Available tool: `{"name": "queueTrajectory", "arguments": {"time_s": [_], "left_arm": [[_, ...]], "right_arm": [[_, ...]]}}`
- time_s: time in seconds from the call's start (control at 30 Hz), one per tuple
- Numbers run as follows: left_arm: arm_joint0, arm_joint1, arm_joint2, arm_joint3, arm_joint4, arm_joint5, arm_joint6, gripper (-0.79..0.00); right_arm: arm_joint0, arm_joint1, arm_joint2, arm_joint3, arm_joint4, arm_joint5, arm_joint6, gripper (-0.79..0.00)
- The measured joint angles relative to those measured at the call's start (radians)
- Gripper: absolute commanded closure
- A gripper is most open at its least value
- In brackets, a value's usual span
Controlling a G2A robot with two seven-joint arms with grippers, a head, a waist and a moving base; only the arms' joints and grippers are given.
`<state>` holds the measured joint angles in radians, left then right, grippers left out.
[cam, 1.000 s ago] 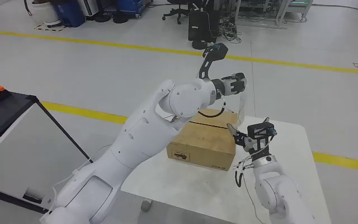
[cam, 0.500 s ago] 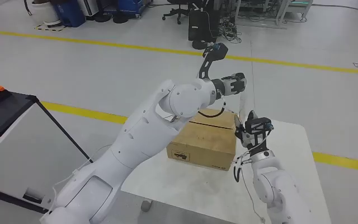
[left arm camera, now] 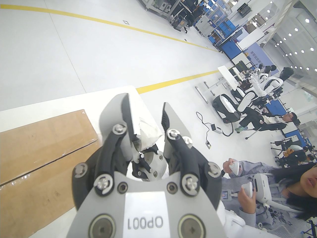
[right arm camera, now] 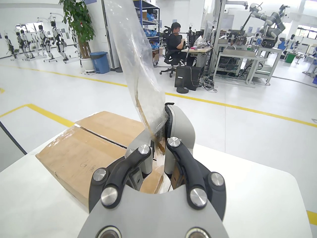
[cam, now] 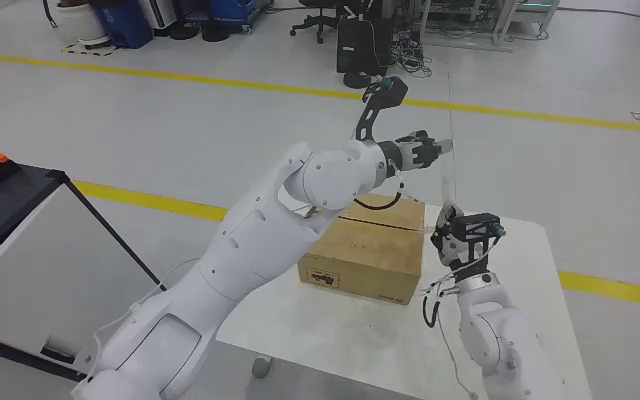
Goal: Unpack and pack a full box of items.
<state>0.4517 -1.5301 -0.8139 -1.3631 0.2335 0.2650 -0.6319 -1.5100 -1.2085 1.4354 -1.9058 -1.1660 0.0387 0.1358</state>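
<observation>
Box (cam: 365,255) sits on the left part of the white table (cam: 520,300), brown cardboard with both top flaps down. The seam between the flaps shows as a bare dark line.

1. Step in hand: unsealing. A clear tape strip (right arm camera: 135,58) is clamped at its lower end in the right gripper (right arm camera: 161,127), just beside the box's right-hand edge. Cardboard fibres cling to the strip.
2. The left gripper (left arm camera: 146,105) hangs above the right one with its fingers apart and nothing between them. The strip's upper end stands free just below it.
3. Judged progress: early – the flaps are not yet raised and no item is out.

Next move, as a judgement: discard the strip off to the side, then lift 1 flap at the seam. The adhesive may cling to the pads, so release may need a wipe or a shake.

Orientation: the strip's long axis is close to vertical, bowing slightly. The box seam runs side to side across the robot's front, a little skewed – the box's long axis appears to follow it, though the footprint is near square.
</observation>
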Motion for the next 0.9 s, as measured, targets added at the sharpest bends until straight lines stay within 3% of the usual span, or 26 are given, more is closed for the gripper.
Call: {"name": "queueTrajectory", "arguments": {"time_s": [0.37,0.57,0.9], "left_arm": [[0.0,0.0,0.0,0.0,0.0,0.0,0.0,-0.785],[0.0,0.0,0.0,0.0,0.0,0.0,0.0,-0.785],[0.0,0.0,0.0,0.0,0.0,0.0,0.0,-0.785]], "right_arm": [[0.047,0.001,0.146,0.113,0.427,-0.068,0.185,0.0],[0.046,0.001,0.219,0.188,0.576,-0.061,0.2,0.0],[0.023,0.005,0.284,0.294,0.659,-0.063,0.196,0.0]]}}
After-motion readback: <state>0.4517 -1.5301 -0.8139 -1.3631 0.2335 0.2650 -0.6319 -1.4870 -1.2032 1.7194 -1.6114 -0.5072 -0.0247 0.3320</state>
